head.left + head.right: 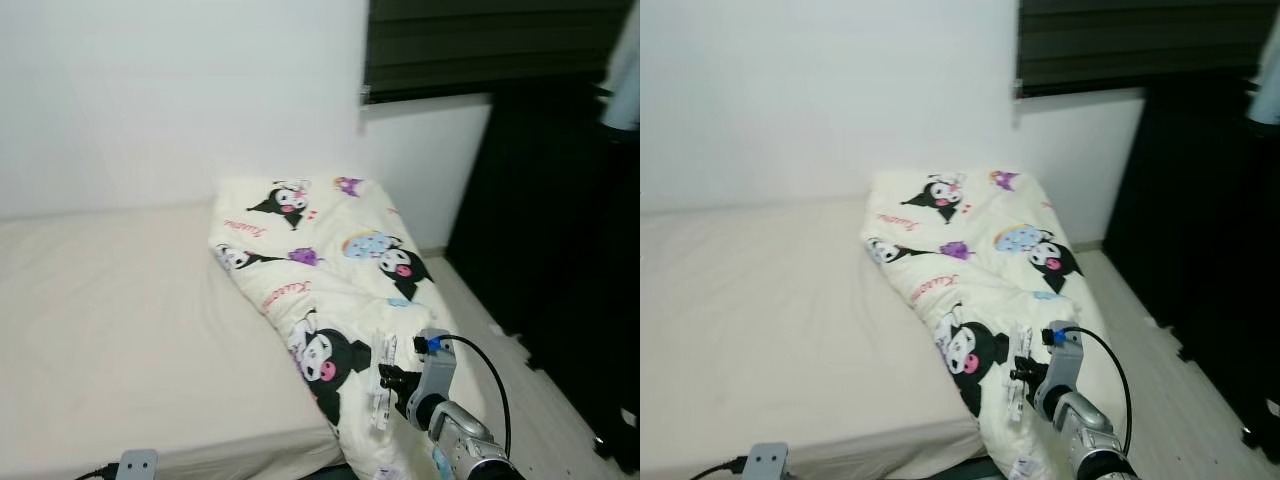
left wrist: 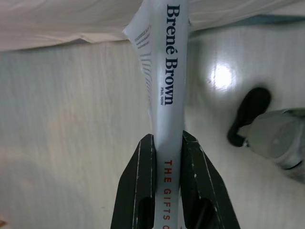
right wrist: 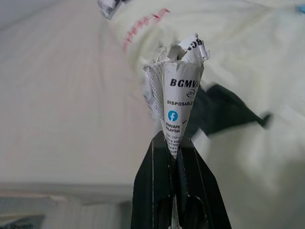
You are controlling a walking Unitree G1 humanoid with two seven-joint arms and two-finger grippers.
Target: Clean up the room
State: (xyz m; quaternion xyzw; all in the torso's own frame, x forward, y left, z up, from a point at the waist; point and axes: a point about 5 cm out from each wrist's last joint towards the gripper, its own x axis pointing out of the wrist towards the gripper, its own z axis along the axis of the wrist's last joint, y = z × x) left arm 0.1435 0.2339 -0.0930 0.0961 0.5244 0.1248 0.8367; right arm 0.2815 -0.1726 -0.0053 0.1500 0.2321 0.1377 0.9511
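My right gripper [image 1: 385, 380] hangs low at the right, just over the near end of the cartoon-printed quilt [image 1: 320, 250]. It is shut on a crumpled white paper wrapper [image 3: 180, 90] printed "DISPOSABLE", which stands up from the fingers [image 3: 157, 167]. The quilt lies folded along the right side of the bed [image 1: 110, 320], which has a cream sheet. In the left wrist view my left gripper [image 2: 167, 140] is shut on a white book [image 2: 164, 62] with "Brené Brown" on its spine. It holds the book above the pale floor beside the bed's edge. A grey part of my left arm [image 1: 137, 463] shows at the bottom.
Tall black furniture [image 1: 560, 220] stands to the right of the bed, with a dark blind [image 1: 480, 45] above it. A strip of pale wooden floor [image 1: 520, 390] runs between bed and furniture. A dark and grey object [image 2: 267, 129] sits on the floor near the book.
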